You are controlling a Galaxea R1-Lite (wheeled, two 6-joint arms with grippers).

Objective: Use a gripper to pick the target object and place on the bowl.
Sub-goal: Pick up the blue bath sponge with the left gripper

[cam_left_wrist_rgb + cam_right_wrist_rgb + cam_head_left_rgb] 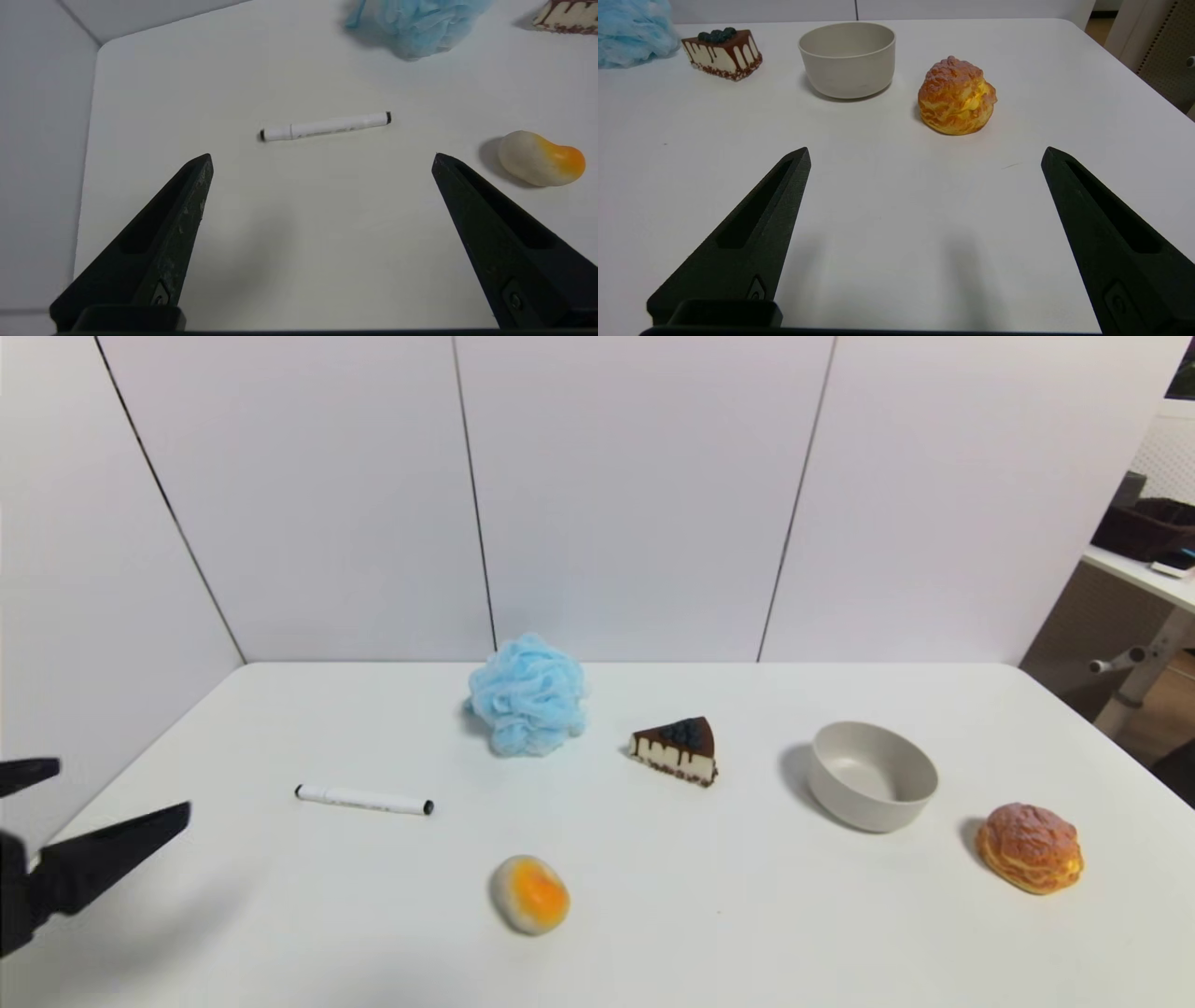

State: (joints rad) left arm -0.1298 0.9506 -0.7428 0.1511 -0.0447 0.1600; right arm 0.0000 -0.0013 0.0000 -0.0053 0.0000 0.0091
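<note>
The light blue mesh bath pouf (pixel 528 693) sits at the back middle of the white table; its lower part shows in the left wrist view (pixel 416 21) and its edge in the right wrist view (pixel 630 32). The beige-grey bowl (pixel 872 775) stands empty at the right (pixel 847 58). My left gripper (pixel 121 793) is open and empty at the table's near left (pixel 322 158), far from the pouf. My right gripper (pixel 924 151) is open and empty above bare table, short of the bowl; it is out of the head view.
A chocolate cake slice (pixel 676 749) lies between pouf and bowl. A brown cream puff (pixel 1030 847) sits right of the bowl. A white marker (pixel 364 799) lies at the left, a white-and-orange lump (pixel 530 893) at the front middle. White panels wall the back and left.
</note>
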